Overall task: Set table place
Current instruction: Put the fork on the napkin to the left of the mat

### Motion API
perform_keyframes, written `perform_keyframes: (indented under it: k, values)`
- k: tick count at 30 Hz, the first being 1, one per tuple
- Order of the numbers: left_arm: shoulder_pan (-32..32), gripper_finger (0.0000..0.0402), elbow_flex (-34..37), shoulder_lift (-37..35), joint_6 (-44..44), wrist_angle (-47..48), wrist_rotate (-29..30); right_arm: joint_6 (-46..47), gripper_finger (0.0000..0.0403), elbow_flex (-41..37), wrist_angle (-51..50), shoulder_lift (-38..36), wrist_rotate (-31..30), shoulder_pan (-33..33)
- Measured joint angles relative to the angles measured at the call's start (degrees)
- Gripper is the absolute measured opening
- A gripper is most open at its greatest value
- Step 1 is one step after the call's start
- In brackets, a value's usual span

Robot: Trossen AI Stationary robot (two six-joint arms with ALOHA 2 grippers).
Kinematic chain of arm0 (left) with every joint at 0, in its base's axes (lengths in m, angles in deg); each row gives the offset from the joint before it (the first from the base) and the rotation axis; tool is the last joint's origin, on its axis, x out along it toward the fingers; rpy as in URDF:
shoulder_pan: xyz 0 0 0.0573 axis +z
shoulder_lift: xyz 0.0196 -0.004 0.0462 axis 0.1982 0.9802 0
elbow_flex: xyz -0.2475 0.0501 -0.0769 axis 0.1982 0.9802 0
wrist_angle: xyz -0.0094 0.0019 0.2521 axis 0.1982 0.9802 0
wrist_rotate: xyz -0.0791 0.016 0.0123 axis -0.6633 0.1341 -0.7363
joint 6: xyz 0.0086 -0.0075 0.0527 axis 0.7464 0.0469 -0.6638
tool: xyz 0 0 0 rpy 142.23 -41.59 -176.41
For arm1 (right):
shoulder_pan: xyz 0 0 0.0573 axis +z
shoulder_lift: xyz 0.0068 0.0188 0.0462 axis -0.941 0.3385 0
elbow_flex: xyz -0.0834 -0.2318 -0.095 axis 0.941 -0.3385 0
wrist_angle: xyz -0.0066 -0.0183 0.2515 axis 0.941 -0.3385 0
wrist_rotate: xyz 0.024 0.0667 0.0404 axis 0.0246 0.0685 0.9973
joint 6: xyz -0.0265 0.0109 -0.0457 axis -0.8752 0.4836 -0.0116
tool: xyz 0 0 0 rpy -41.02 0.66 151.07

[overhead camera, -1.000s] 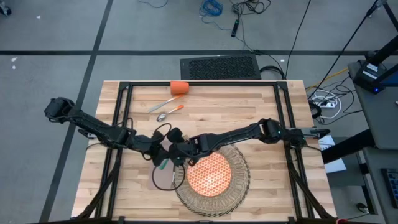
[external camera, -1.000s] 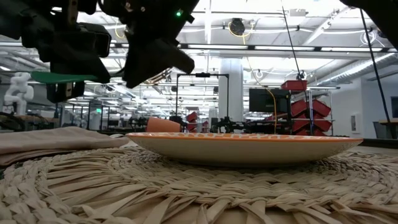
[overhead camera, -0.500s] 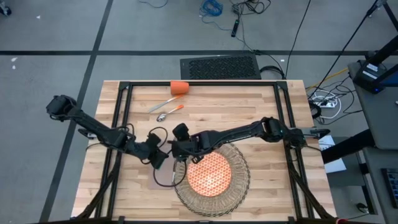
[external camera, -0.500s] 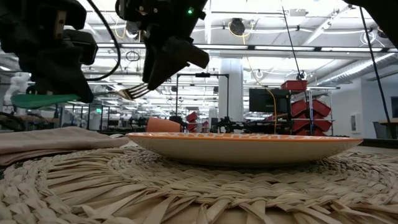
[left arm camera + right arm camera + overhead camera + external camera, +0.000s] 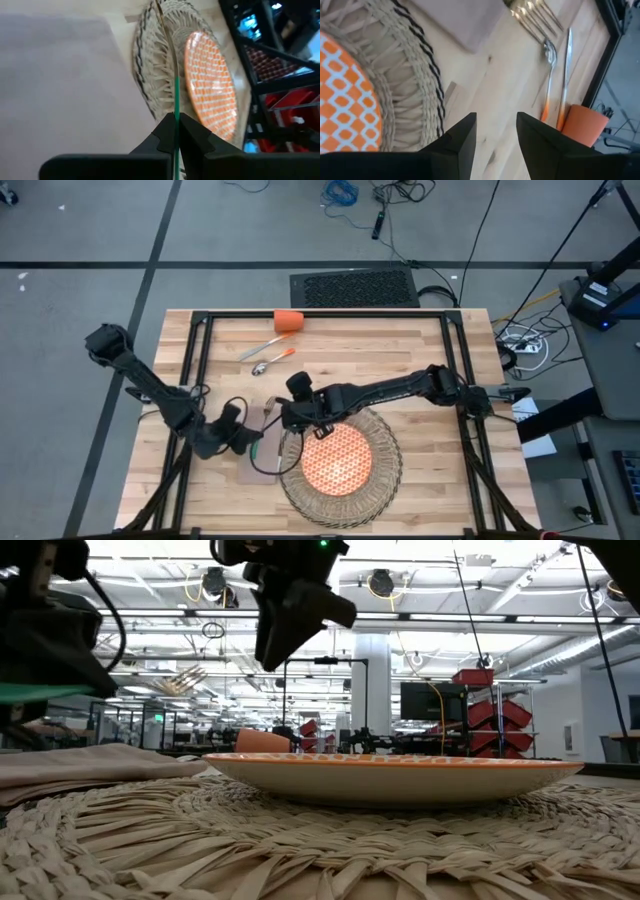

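On table (image 5: 420, 340), left claw (image 5: 176, 131) grips fork (image 5: 176, 97) over napkin (image 5: 60, 80); right claw (image 5: 495, 131) hangs released; next: lower fork onto napkin.

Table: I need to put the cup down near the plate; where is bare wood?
Bare table lies right of the placemat, and between it and the spoon. Left of the plate is crowded: napkin, left gripper holding the fork, open right gripper.

I see a black perforated mat (image 5: 354, 287) on the grey floor (image 5: 90, 240), blue cable coil (image 5: 340, 192) farther off, and red racks (image 5: 488, 712) across the room.
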Motion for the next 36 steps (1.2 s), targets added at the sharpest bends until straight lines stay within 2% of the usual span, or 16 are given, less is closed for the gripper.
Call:
perform_keyframes:
  k: [7, 11, 24, 36]
  values:
    - [-4.5, 0.0000, -0.1, 1.3, 7.5, 0.4, 1.2, 0.9, 0.0128, 0.0, -1.0, -0.5, 0.5, -1.9]
    - [-5.4, 0.0000, -0.1, 2.9, 11.4, 1.5, 1.6, 1.3, 0.0128, 0.0, -1.1, -0.5, 2.8, -2.4]
    - [-6.9, 0.0000, -0.1, 9.6, 21.8, -2.5, 3.4, 2.4, 0.0128, -1.9, -1.7, -0.4, 1.2, 2.6]
    - [-8.2, 0.0000, -1.7, 18.5, 33.3, -6.9, 2.8, 3.1, 0.0128, -6.9, -0.9, -0.3, 0.0, 3.6]
